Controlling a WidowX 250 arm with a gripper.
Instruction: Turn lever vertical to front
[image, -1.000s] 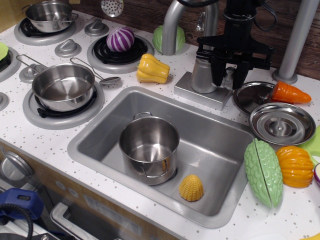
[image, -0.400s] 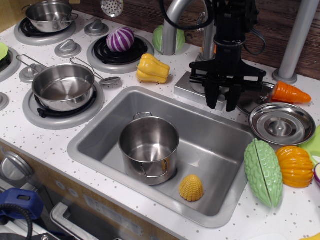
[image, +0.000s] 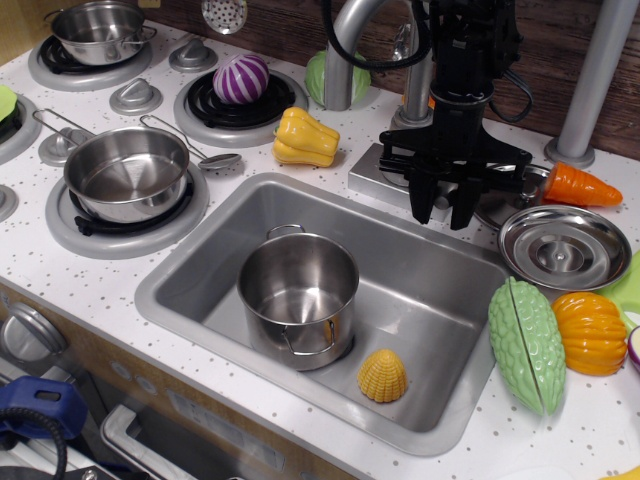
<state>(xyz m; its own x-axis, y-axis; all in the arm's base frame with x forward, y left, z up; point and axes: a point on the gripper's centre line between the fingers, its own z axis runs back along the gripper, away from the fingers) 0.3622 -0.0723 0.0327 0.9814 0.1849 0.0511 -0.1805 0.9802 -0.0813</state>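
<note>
the sink (image: 200, 262) fills the middle of the counter, with a pot (image: 298, 296) standing in its near left part and a small yellow toy (image: 383, 376) near the front wall. the tap base (image: 372, 172) sits at the sink's far rim, and the grey spout (image: 345, 45) rises behind it. right of the sink lie two lids (image: 563, 247), a green gourd (image: 526, 343), an orange pumpkin (image: 591, 331) and a carrot (image: 582, 186).

the arm (image: 463, 60) comes down from the top edge, right in front of the tap body. compared with a second ago, the gripper (image: 444, 212) is still at the tap, around its lever: then it stood close over the body and the stub at the far rim, now it hangs nearer and lower, over the sink's far right edge. in the last fraction of a second it has barely shifted, only a touch nearer and lower. its two fingers (image: 421, 203) point down, spread a little apart, with the tap's grey lever end between them.

the rest of the lever is somewhere on the tap body behind the gripper frame, and i cannot make it out here, so i cannot tell which way it points. a pull toward the front is what the turn would ask for, and the gripper's path matches that, so i judge the turn is likely done or nearly so. if the lever only slipped free partway, the gripper would need to go back in behind the stub.
</note>
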